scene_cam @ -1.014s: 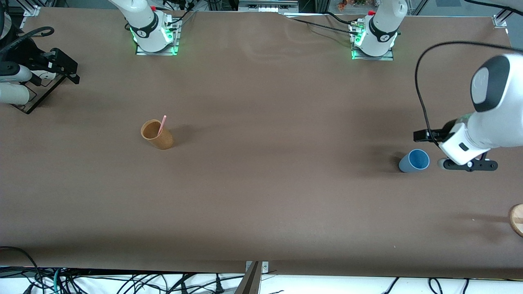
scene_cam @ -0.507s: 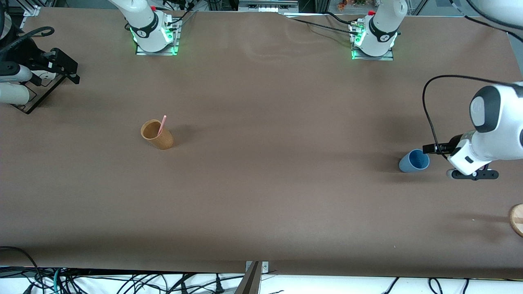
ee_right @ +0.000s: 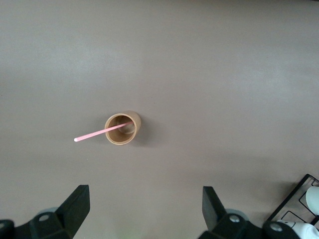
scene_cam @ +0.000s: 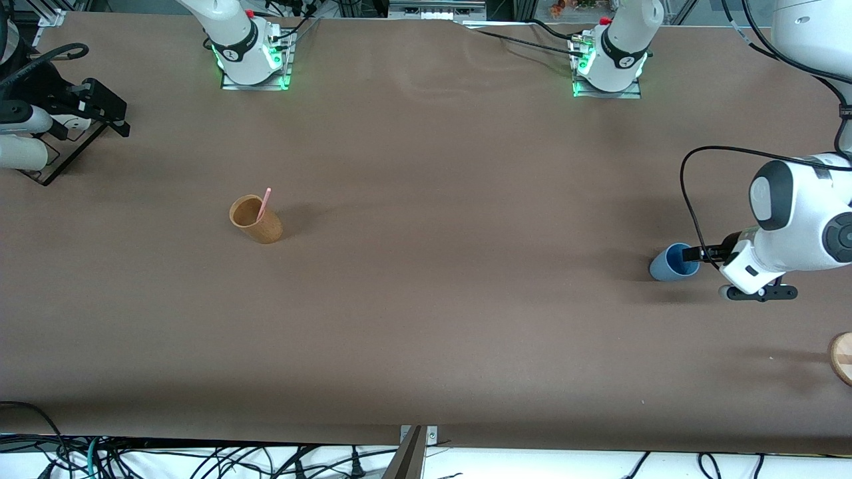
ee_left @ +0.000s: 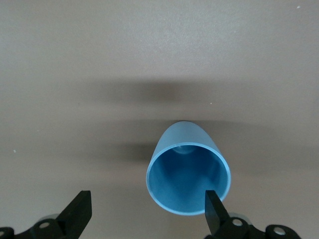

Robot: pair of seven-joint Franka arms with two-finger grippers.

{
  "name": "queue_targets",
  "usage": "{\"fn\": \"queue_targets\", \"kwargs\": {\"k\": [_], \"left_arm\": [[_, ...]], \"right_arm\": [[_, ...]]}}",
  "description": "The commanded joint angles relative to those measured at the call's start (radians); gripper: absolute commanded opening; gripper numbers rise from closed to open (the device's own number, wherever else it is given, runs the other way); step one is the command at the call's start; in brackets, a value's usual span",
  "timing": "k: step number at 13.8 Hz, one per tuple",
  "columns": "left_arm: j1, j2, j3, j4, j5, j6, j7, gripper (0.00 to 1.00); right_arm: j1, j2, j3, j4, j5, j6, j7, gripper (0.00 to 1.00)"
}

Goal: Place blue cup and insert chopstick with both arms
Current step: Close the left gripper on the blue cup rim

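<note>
The blue cup (scene_cam: 672, 264) (ee_left: 188, 172) stands upright near the left arm's end of the table. My left gripper (scene_cam: 713, 257) (ee_left: 147, 216) hangs open and low just beside it. One fingertip (ee_left: 215, 208) overlaps the cup's rim; the other is clear of the cup. The pink chopstick (scene_cam: 264, 203) (ee_right: 102, 132) leans inside the tan cup (scene_cam: 255, 219) (ee_right: 122, 129), its upper end sticking out past the rim. My right gripper (ee_right: 144, 211) is open high above the tan cup, with nothing between its fingers. It shows in the front view.
A black stand with white pieces (scene_cam: 60, 126) (ee_right: 301, 209) sits at the right arm's end of the table. A round wooden object (scene_cam: 842, 358) lies at the table's edge at the left arm's end, nearer the front camera than the blue cup.
My left arm has come down and its gripper has closed in on the blue cup, one fingertip now at the rim. The cups and chopstick have not moved.
</note>
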Motion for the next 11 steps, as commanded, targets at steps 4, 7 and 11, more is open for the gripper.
{"fn": "queue_targets", "kwargs": {"k": [4,7,11], "left_arm": [[0.016,-0.017,-0.004,-0.128,-0.015,0.164,0.042,1.00],[0.021,-0.017,-0.004,-0.180,-0.015,0.253,0.042,0.96],[0.021,-0.015,-0.004,-0.187,-0.015,0.248,0.054,0.02]], "right_arm": [[0.002,0.003,-0.001,0.019,0.001,-0.016,0.012,1.00],[0.002,0.003,-0.001,0.019,0.003,-0.016,0.012,1.00],[0.002,0.003,-0.001,0.019,0.001,-0.016,0.012,1.00]]}}
